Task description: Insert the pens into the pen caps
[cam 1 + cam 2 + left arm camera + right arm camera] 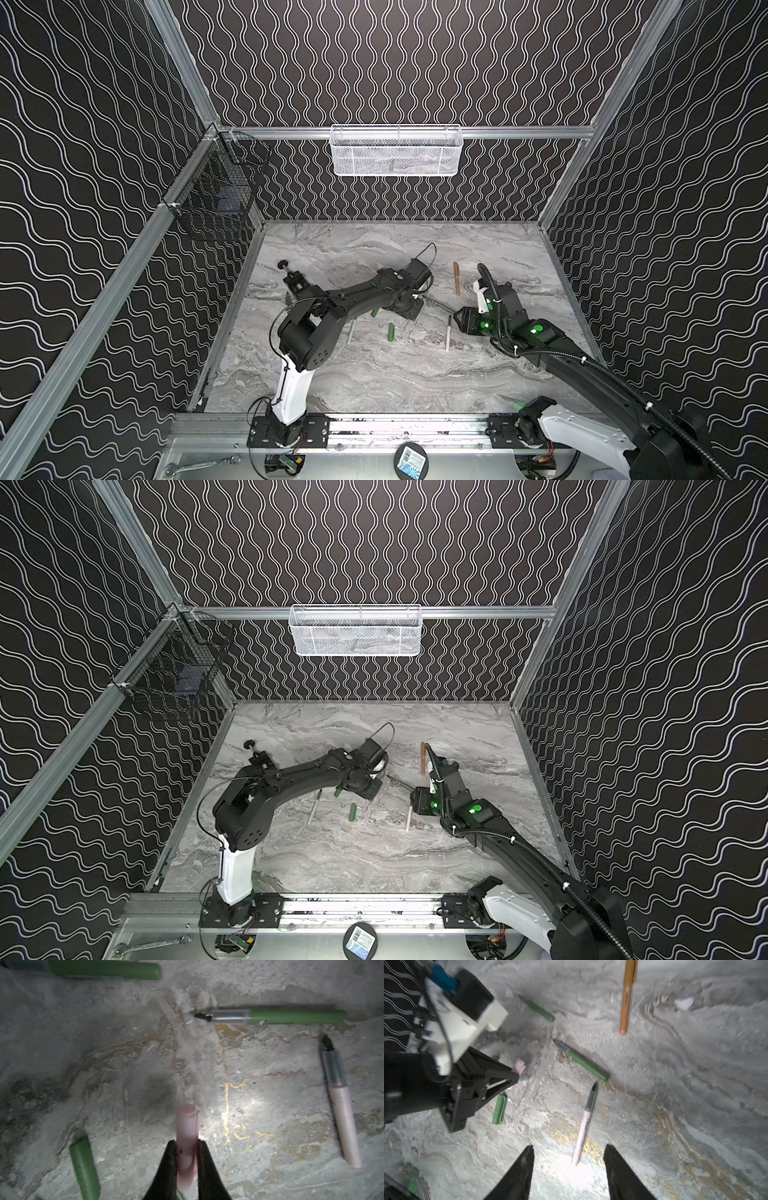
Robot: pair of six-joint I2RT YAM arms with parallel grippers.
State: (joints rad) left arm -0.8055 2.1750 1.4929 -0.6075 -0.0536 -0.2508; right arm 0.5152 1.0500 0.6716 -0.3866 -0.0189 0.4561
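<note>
L gripper [187, 1144] is clamped tight on the pink cap [186, 1126], jaws pinching its sides w/ one end sticking out past the tips. By its shadow the cap is clear of the marble table [374, 374]. In the R wrist view it shows as a pink stub at the L jaw tips.

R gripper [570, 1147] has its jaws well apart w/ nothing in them. It hangs over the tail end of the pink pen [583, 1124], which lies flat, dark tip pointing away from the R jaws. Can't tell if those jaws touch the table.

Dark green pen [583, 1061] lies just beyond the pink pen's tip, not touching it, btw the two grippers in both top views. A green cap [391, 332] lies in the open near the L gripper, and a 2nd green cap [375, 312] pokes out from under the L arm. Pale green pen [351, 332] lies further left. Gold pen [456, 278] lies toward the back by the R arm, apart from the rest
</note>
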